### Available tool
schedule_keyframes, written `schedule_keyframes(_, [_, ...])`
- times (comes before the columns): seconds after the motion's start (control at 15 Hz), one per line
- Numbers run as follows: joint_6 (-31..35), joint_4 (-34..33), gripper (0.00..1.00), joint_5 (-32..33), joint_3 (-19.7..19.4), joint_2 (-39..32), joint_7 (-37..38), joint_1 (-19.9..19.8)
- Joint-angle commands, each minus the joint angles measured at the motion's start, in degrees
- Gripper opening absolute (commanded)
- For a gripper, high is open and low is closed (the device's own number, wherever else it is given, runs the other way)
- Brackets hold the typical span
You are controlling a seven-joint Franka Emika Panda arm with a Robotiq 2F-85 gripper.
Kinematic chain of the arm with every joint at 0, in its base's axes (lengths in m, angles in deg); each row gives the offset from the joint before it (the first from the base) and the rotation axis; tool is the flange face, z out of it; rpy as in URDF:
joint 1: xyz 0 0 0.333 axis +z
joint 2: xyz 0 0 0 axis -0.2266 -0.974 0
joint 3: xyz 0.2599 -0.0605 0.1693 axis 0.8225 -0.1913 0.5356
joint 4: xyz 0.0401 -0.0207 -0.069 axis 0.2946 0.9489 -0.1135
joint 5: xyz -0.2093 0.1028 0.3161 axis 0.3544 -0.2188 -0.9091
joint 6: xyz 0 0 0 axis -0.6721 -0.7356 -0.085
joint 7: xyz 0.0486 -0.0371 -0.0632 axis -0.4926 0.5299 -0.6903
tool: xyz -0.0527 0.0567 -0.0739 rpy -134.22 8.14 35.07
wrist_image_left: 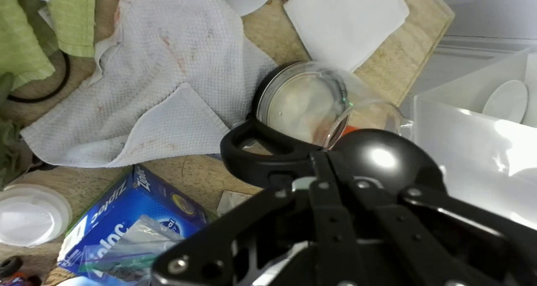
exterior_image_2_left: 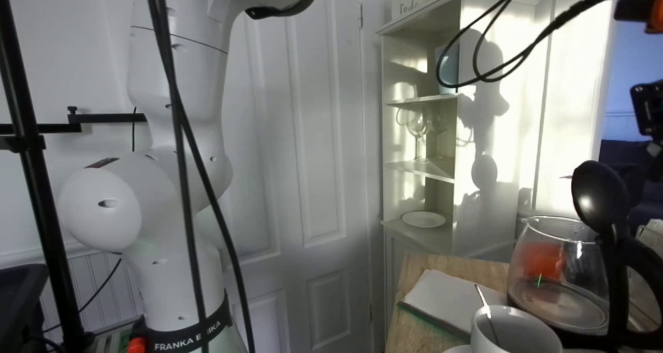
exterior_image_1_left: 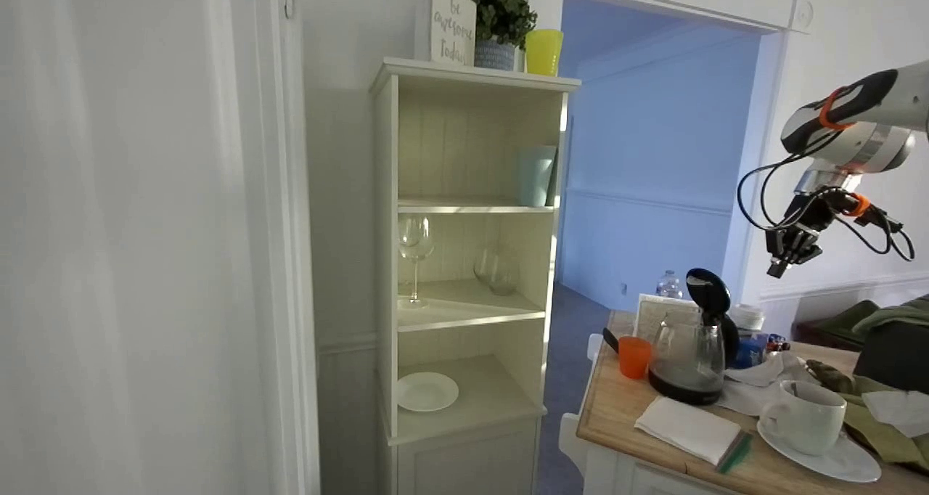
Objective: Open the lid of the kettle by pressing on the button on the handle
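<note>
The glass kettle (exterior_image_1_left: 682, 357) with a black base stands on the wooden counter; its glass body also shows in an exterior view (exterior_image_2_left: 554, 275) and in the wrist view (wrist_image_left: 300, 103). Its round black lid (exterior_image_1_left: 708, 290) stands open and upright, also seen in the wrist view (wrist_image_left: 390, 156). The black handle (wrist_image_left: 239, 160) carries what looks like a button (wrist_image_left: 282, 178), partly beside my fingers. My gripper (exterior_image_1_left: 779, 267) is shut and empty, up above and apart from the kettle. In the wrist view its fingertips (wrist_image_left: 328, 154) overlap the lid and handle. In an exterior view only part of it shows at the right edge.
An orange cup (exterior_image_1_left: 634, 357), white napkins (exterior_image_1_left: 689, 428), and a white mug (exterior_image_1_left: 805, 416) on a saucer stand near the kettle. A white cloth (wrist_image_left: 180, 76), a blue Ziploc box (wrist_image_left: 142, 210) and a lidded tub (wrist_image_left: 31, 214) lie behind it. A shelf (exterior_image_1_left: 472, 321) stands beyond the counter.
</note>
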Motion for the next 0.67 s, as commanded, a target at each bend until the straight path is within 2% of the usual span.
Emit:
schedule_keyframes(0.0, [-0.34, 8.25, 0.32, 6.3, -2.24, 10.96, 9.38, 4.69])
schedule_keyframes(0.33, [2.26, 14.78, 0.65, 15.45, -3.61, 21.02, 21.95, 11.93])
schedule_keyframes(0.6, [5.79, 21.53, 0.93, 25.98, -1.73, 28.27, 30.63, 16.56])
